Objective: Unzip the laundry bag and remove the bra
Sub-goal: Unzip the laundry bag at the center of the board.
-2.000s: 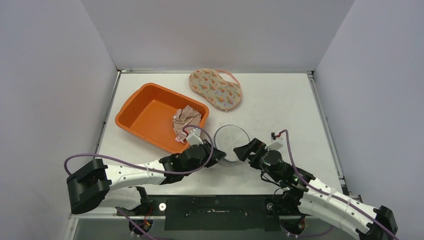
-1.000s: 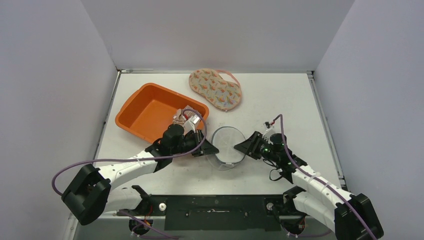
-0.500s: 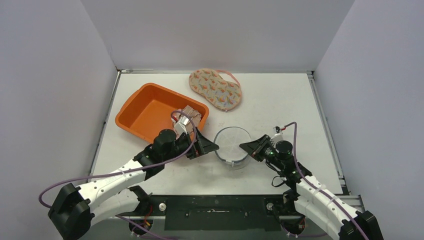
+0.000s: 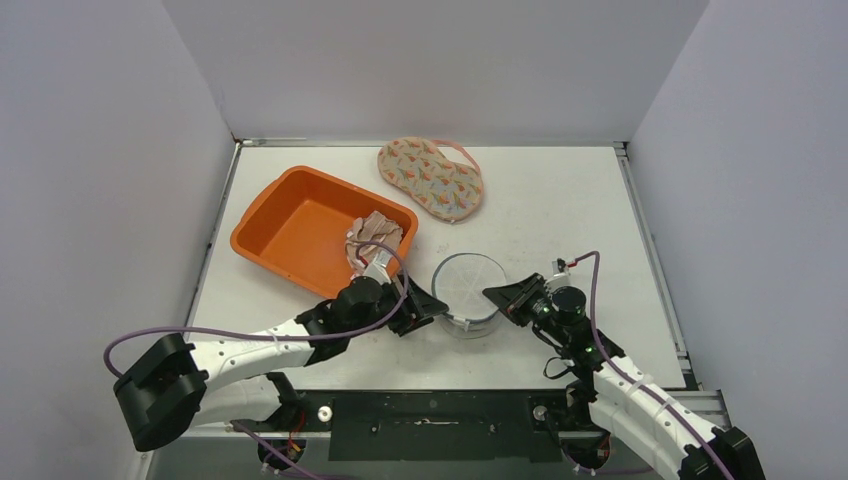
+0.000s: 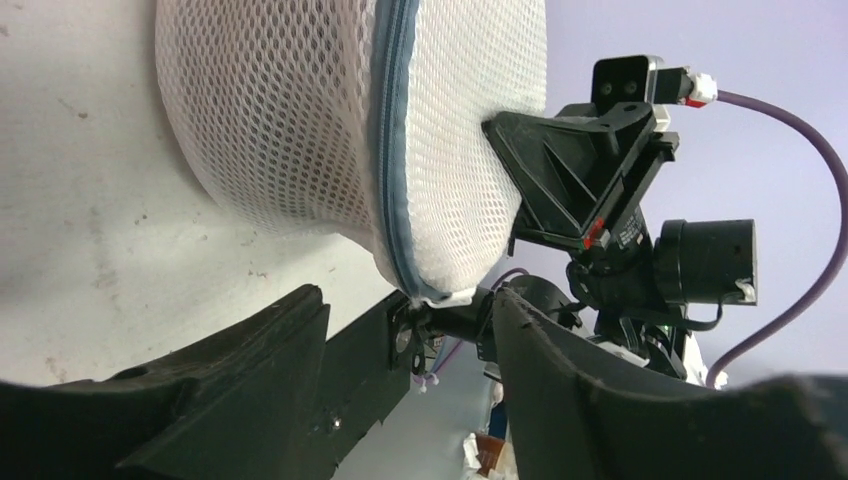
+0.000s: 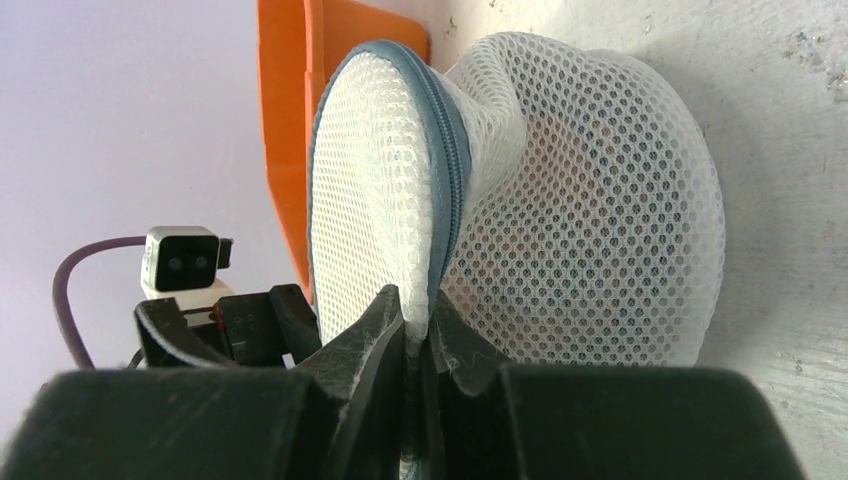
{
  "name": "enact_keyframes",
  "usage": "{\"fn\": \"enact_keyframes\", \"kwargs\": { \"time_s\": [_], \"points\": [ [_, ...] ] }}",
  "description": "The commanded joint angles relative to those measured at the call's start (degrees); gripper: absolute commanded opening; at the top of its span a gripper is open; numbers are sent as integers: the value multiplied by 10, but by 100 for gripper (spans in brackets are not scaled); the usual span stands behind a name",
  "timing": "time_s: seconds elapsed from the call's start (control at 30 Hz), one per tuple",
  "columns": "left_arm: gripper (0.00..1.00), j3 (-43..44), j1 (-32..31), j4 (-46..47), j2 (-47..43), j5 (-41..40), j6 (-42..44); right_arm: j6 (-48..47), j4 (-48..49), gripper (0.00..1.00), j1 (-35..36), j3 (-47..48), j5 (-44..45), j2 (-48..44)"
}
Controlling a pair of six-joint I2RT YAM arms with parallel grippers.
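Note:
The round white mesh laundry bag (image 4: 465, 288) lies mid-table between both arms, its blue-grey zipper (image 5: 388, 150) closed along the rim. My right gripper (image 4: 497, 296) is shut on the bag's seam beside the zipper (image 6: 450, 160), the mesh pinched between its fingertips (image 6: 385, 315). At the bag's left side my left gripper (image 4: 430, 308) stands open. Its jaws flank the bag's lower zip end (image 5: 430, 295) without touching it. The bra is hidden in the bag; only a dim pinkish tint (image 6: 570, 200) shows through the mesh.
An orange bin (image 4: 300, 225) holding a beige cloth (image 4: 372, 236) stands just left of the bag, close behind my left gripper. A floral padded piece (image 4: 432, 177) lies at the back. Walls close in on both sides of the table.
The bag stood much the same a second ago, its round top facing up. The right gripper has closed on its seam. The left gripper let go, opened wide, then narrowed and dropped toward the near edge.

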Motion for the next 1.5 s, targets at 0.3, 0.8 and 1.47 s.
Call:
{"fn": "enact_keyframes", "kwargs": {
  "time_s": [0.3,0.8,1.47],
  "points": [
    [44,43,9,100,83,8,-1,-41,17,5,2,2,-13,-18],
    [0,45,11,103,84,8,31,-174,-98,81,23,69,7,-43],
    [0,78,75,-52,-10,-69,86,-402,-322,90,55,247,232,-121]
  ]
}}
